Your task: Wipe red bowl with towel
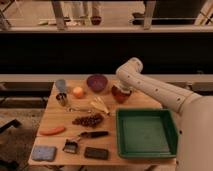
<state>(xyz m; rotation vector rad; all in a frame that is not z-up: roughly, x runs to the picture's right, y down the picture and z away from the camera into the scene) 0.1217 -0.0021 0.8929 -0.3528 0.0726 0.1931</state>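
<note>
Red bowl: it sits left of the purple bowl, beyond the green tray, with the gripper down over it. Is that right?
Not quite. The camera view shows the red bowl to the right of the purple bowl, not left. The rest holds: it lies beyond the green tray, with the gripper down over it.
</note>
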